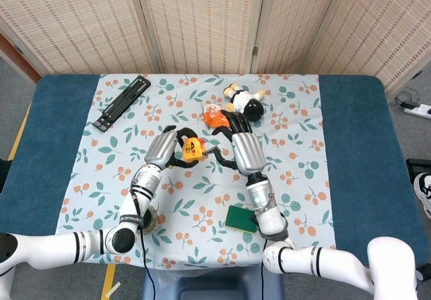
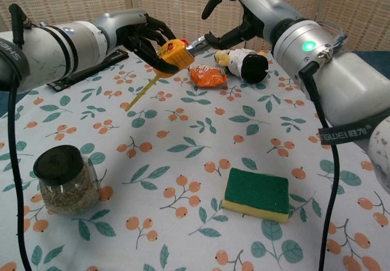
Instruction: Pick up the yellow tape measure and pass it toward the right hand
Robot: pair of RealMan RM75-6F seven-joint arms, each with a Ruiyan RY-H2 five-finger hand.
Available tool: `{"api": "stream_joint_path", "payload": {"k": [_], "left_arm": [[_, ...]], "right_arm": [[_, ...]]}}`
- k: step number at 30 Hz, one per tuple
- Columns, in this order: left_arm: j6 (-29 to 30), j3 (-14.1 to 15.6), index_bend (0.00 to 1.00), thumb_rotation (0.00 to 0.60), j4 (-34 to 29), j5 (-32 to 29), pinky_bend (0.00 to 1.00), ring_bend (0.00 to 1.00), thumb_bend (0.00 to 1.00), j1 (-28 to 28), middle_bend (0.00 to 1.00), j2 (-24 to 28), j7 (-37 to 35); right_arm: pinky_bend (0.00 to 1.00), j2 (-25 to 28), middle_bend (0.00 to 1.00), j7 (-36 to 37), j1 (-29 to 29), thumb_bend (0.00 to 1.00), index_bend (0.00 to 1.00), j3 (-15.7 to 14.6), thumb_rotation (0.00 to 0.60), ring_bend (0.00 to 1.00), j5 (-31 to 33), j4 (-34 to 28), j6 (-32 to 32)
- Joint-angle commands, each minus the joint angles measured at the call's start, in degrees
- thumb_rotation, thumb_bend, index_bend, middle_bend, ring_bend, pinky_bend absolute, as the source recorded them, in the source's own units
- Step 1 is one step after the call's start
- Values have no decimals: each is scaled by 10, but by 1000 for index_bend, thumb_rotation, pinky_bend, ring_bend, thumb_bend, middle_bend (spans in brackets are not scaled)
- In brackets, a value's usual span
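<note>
My left hand (image 2: 141, 35) grips the yellow tape measure (image 2: 171, 54) and holds it in the air above the floral cloth. A yellow strip of tape hangs from it, down and to the left. In the head view the left hand (image 1: 165, 149) and the tape measure (image 1: 192, 150) sit near the cloth's middle. My right hand (image 2: 241, 12) hovers just right of the tape measure with its fingers apart and arched over. One of its fingertips (image 2: 198, 41) is at the tape measure's right edge; I cannot tell if it touches. The right hand (image 1: 244, 143) holds nothing.
An orange packet (image 2: 207, 76) and a black-and-white plush toy (image 2: 244, 64) lie behind the hands. A green and yellow sponge (image 2: 256, 195) lies front right and a lidded jar (image 2: 64, 179) stands front left. A black bar (image 1: 122, 102) lies at the far left of the cloth.
</note>
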Motion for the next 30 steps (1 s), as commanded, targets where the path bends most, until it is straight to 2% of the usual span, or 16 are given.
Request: {"api": "stream_joint_path", "payload": {"k": [1, 14, 23, 30], "left_arm": [[0, -2, 651, 600, 2, 3, 115, 562, 388, 2, 625, -1, -3], [6, -10, 653, 600, 19, 25, 113, 559, 395, 14, 625, -11, -23], [3, -11, 654, 600, 26, 32, 112, 555, 396, 21, 626, -11, -27], [3, -8, 655, 600, 44, 42, 111, 553, 396, 27, 626, -14, -29]], "right_arm": [[0, 0, 161, -5, 2, 420, 449, 2, 600, 121, 6, -4, 0], [0, 5, 261, -24, 9, 427, 526, 6, 600, 205, 33, -21, -4], [0, 5, 355, -30, 13, 584, 647, 5, 600, 253, 40, -22, -1], [0, 18, 374, -28, 8, 626, 687, -1, 600, 257, 34, -37, 3]]}}
